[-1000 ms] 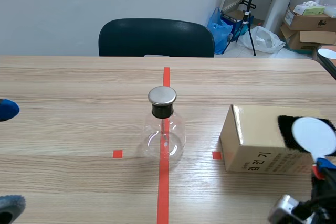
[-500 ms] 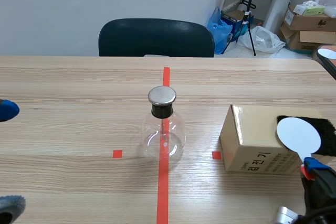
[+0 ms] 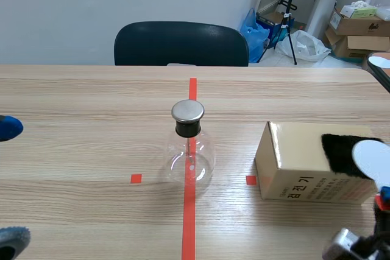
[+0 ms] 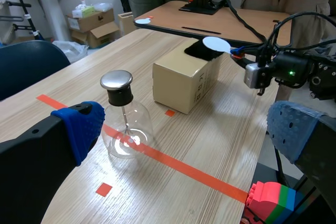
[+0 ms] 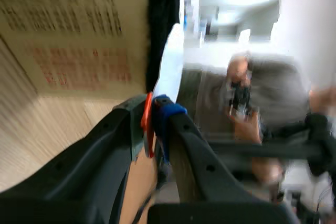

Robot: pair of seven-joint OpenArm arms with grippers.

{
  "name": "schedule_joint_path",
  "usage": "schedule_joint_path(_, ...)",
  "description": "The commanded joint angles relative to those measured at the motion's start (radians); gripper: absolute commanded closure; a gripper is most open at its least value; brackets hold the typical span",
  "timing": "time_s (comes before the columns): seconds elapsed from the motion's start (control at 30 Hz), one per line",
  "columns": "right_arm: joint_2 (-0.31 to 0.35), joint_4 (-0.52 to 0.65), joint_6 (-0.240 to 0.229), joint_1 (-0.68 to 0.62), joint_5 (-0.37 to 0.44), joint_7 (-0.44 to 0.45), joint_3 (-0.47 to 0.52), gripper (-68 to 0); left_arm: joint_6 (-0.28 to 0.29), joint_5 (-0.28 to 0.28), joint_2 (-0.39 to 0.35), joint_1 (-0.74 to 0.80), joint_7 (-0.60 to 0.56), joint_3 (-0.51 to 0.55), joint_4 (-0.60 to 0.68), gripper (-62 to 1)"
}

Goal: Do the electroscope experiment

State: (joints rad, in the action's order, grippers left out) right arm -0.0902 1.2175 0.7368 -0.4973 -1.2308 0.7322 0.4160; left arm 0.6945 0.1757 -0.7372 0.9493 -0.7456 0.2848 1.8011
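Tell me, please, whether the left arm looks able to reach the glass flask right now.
Probably yes. The left gripper is open and the glass flask stands alone on the table ahead of it; the cardboard box and the right gripper, shut on a white disc, lie beyond it.

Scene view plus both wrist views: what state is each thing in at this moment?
electroscope: upright on the red tape line, metal cap on, untouched.
cardboard box: resting on the table, black cloth on top.
white disc: held by its handle, over the black cloth.
left gripper: open, empty.
right gripper: shut on the white disc's handle.
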Motion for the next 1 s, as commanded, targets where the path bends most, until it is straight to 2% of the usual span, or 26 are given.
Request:
schedule_joint_path(0.0, 0.001, 0.009, 0.046, -0.001, 0.004, 0.037, -0.012, -0.9, 0.002, 0.013, 0.005, -0.002, -0.014, 0.0, 0.005, -62.3)
schedule_joint_path(0.03, -0.002, 0.009, 0.046, -0.002, 0.012, 0.006, -0.011, -0.9, 0.002, 0.013, 0.005, -0.002, -0.014, 0.0, 0.005, -62.3)
schedule_joint_path(0.1, -0.004, 0.009, 0.046, -0.004, 0.011, -0.149, -0.01, -0.9, 0.002, 0.013, 0.005, -0.002, -0.014, 0.0, 0.005, -62.3)
schedule_joint_path(0.13, -0.003, 0.009, 0.046, -0.004, 0.011, -0.197, -0.01, -0.9, 0.002, 0.013, 0.005, -0.002, -0.014, 0.0, 0.005, -62.3)
schedule_joint_path(0.17, 0.0, 0.009, 0.046, -0.004, 0.003, -0.187, -0.01, -0.9, 0.002, 0.013, 0.005, -0.002, -0.014, 0.0, 0.005, -62.3)
schedule_joint_path(0.27, 0.002, 0.009, 0.046, -0.001, -0.011, 0.003, -0.01, -0.9, 0.002, 0.013, 0.005, -0.002, -0.014, 0.0, 0.005, -62.3)
schedule_joint_path(0.3, -0.002, 0.009, 0.046, -0.001, -0.009, 0.018, -0.01, -0.9, 0.002, 0.013, 0.005, -0.002, -0.014, 0.0, 0.005, -62.3)
schedule_joint_path(0.33, -0.004, 0.009, 0.046, -0.002, 0.006, -0.011, -0.01, -0.9, 0.002, 0.013, 0.005, -0.002, -0.014, 0.0, 0.005, -62.3)
schedule_joint_path(0.4, -0.004, 0.009, 0.046, -0.003, 0.011, -0.147, -0.01, -0.9, 0.002, 0.013, 0.005, -0.002, -0.014, 0.0, 0.005, -62.3)
schedule_joint_path(0.43, -0.004, 0.009, 0.046, -0.004, 0.009, -0.188, -0.01, -0.9, 0.002, 0.013, 0.005, -0.002, -0.014, 0.0, 0.005, -62.3)
schedule_joint_path(0.47, -0.002, 0.009, 0.046, -0.004, 0.001, -0.174, -0.01, -0.9, 0.002, 0.013, 0.005, -0.002, -0.014, 0.0, 0.005, -62.3)
schedule_joint_path(0.57, 0.0, 0.009, 0.046, -0.003, -0.011, 0.004, -0.011, -0.9, 0.002, 0.013, 0.005, -0.002, -0.014, 0.0, 0.005, -62.3)
schedule_joint_path(0.6, -0.002, 0.009, 0.046, -0.004, -0.01, 0.012, -0.011, -0.9, 0.002, 0.013, 0.005, -0.002, -0.014, 0.0, 0.005, -62.3)
schedule_joint_path(0.73, -0.001, 0.009, 0.046, -0.004, 0.004, -0.195, -0.009, -0.9, 0.002, 0.013, 0.005, -0.002, -0.013, 0.0, 0.005, -62.3)
schedule_joint_path(0.77, 0.002, 0.009, 0.046, -0.004, 0.003, -0.187, -0.01, -0.9, 0.002, 0.013, 0.005, -0.002, -0.014, 0.0, 0.005, -62.3)
schedule_joint_path(0.87, 0.003, 0.009, 0.046, 0.0, 0.002, -0.043, -0.011, -0.9, 0.002, 0.013, 0.005, -0.002, -0.014, 0.0, 0.005, -62.3)
schedule_joint_path(0.9, 0.001, 0.009, 0.046, -0.001, 0.002, -0.021, -0.011, -0.9, 0.002, 0.013, 0.005, -0.002, -0.014, 0.0, 0.005, -62.3)
schedule_joint_path(0.97, -0.005, 0.009, 0.046, -0.002, 0.009, -0.08, -0.011, -0.9, 0.002, 0.013, 0.005, -0.002, -0.014, 0.0, 0.005, -62.3)
